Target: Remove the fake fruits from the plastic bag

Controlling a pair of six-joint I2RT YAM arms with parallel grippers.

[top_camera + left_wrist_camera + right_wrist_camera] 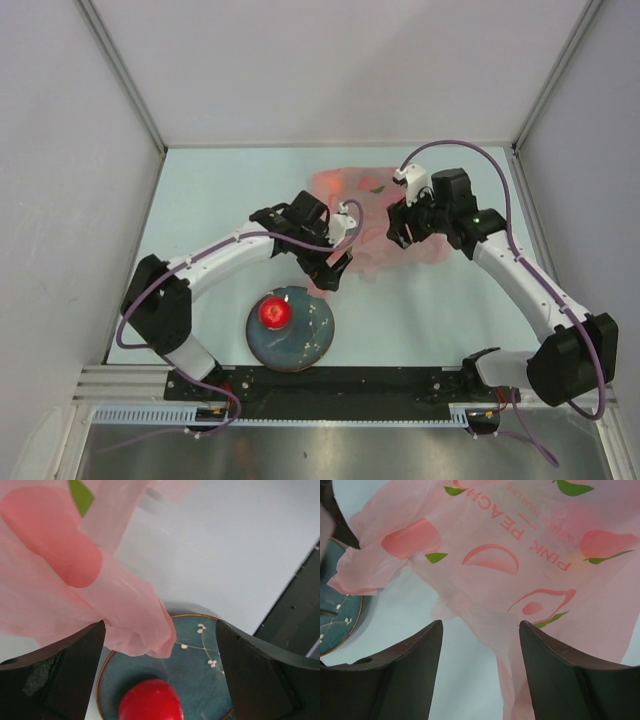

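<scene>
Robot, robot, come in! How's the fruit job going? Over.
Left gripper and right gripper both open, at the pink bag. One red apple on the plate. Bag fold hanging inside the left gripper. Over.

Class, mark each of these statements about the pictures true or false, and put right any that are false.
1. A red fruit lies on the plate. True.
2. The bag is printed with the words "PINK PEACH". True.
3. The bag is blue. False: it is pink.
4. The left end effector and the right end effector are both open. True.
5. The plate holds three fruits. False: only one shows on it.
6. The right end effector is over the plate. False: it is over the bag, and the plate is off to one side.
</scene>
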